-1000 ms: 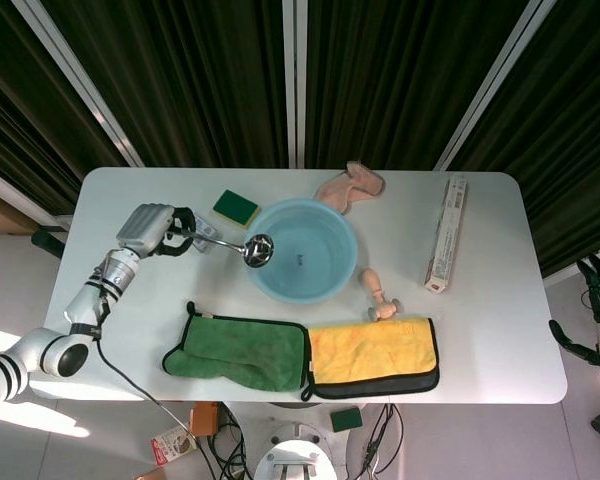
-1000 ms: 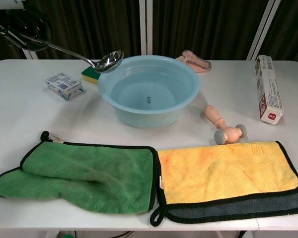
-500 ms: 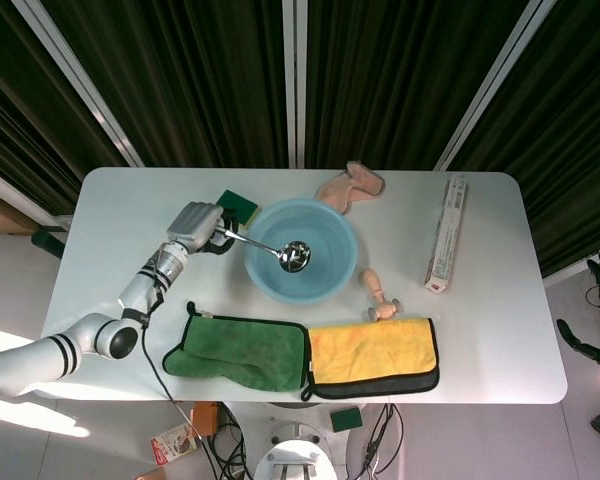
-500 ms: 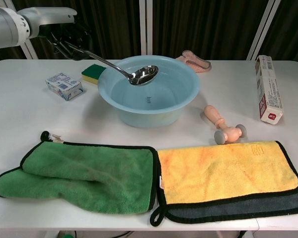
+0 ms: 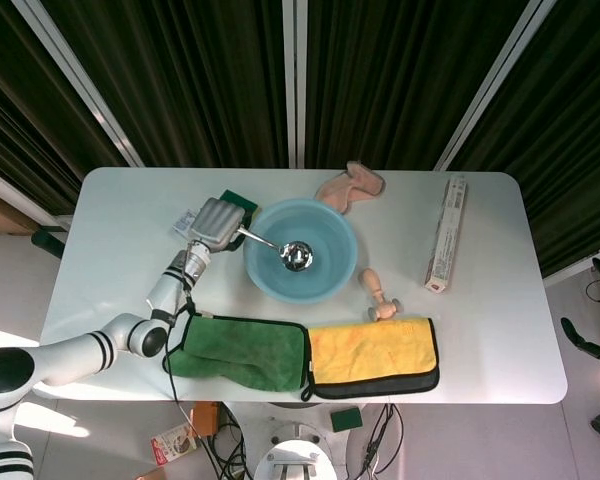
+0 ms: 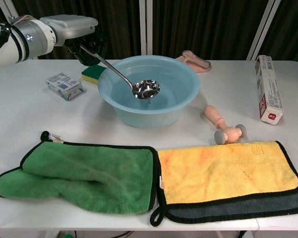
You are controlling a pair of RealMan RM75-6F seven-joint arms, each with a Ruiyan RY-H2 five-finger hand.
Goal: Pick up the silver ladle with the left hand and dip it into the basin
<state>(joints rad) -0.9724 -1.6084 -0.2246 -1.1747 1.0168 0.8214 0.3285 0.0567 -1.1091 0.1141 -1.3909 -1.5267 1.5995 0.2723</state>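
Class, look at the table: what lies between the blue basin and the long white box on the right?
Between the basin and the long box lies the wooden roller, toward the front. The chest view shows it best.

Left hand (image 5: 216, 222) holds silver ladle (image 5: 283, 252) (bowl inside basin (image 5: 332, 278)).

A staged test room, not a home; a white table (image 5: 500, 340) against dark curtains (image 5: 380, 70), loose cables (image 5: 380, 440) on the floor.

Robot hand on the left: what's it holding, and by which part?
The left robot hand holds the silver ladle by the handle's far end; its bowl sits inside the blue basin.
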